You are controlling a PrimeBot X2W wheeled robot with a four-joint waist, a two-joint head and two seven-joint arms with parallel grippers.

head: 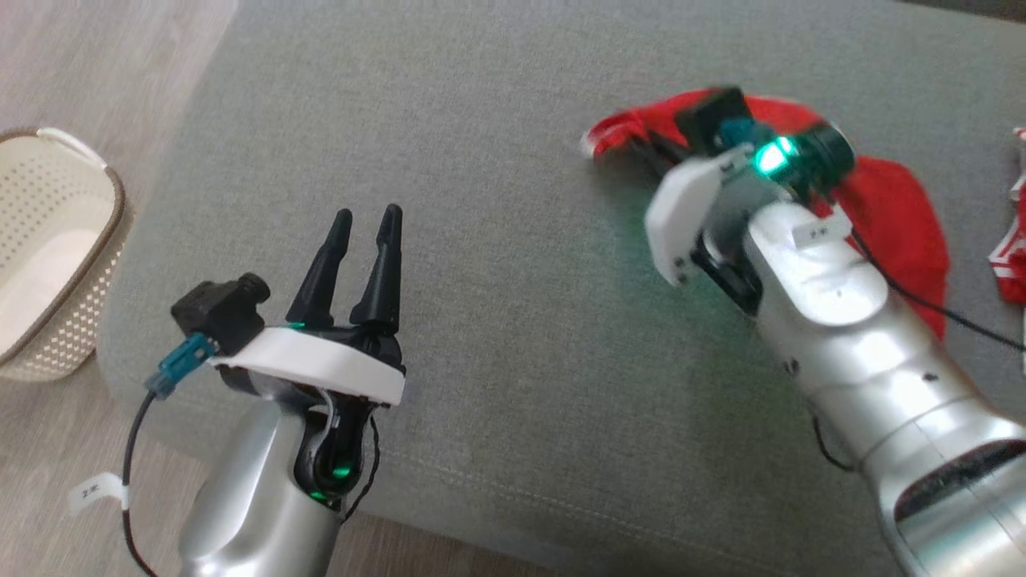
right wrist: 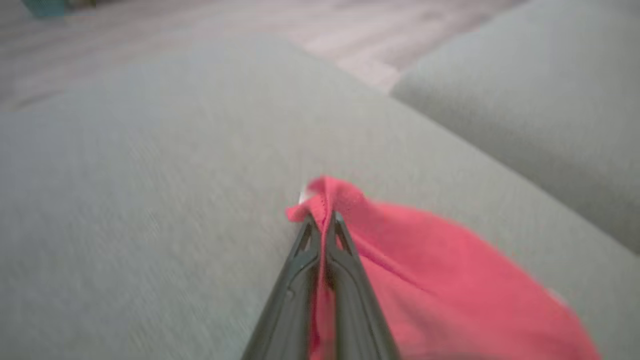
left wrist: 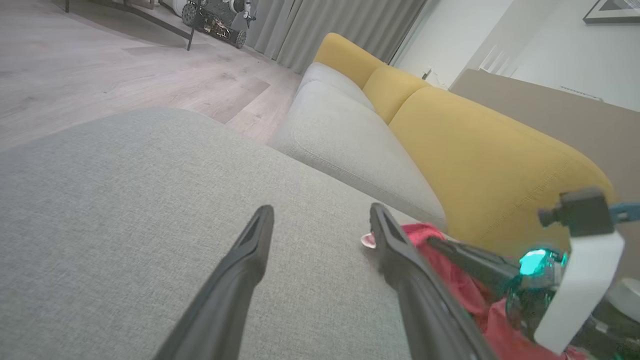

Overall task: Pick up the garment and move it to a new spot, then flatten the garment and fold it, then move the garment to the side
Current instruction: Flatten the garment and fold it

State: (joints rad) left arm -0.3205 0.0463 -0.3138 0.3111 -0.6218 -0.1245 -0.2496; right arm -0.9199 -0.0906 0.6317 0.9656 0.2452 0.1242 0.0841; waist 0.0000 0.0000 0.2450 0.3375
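Note:
The garment (head: 902, 208) is a red cloth with white trim, lying bunched on the grey cushion (head: 497, 264) at the upper right. My right gripper (right wrist: 322, 220) is shut on the garment's (right wrist: 450, 280) left edge, the fabric pinched between its two dark fingers and lifted into a small peak. In the head view the right gripper (head: 649, 148) lies over the red cloth, partly hidden by its own wrist. My left gripper (head: 367, 220) stands open over bare cushion at the lower left, nothing between its fingers (left wrist: 250, 250). The garment (left wrist: 455, 280) also lies beyond the left gripper's (left wrist: 322, 212) right finger.
A cream perforated basket (head: 48, 248) stands on the wooden floor at the left. More red-and-white cloth (head: 1011, 248) lies at the right edge. A sofa with a grey seat (left wrist: 345, 145) and yellow back cushions (left wrist: 480, 165) stands beyond the cushion.

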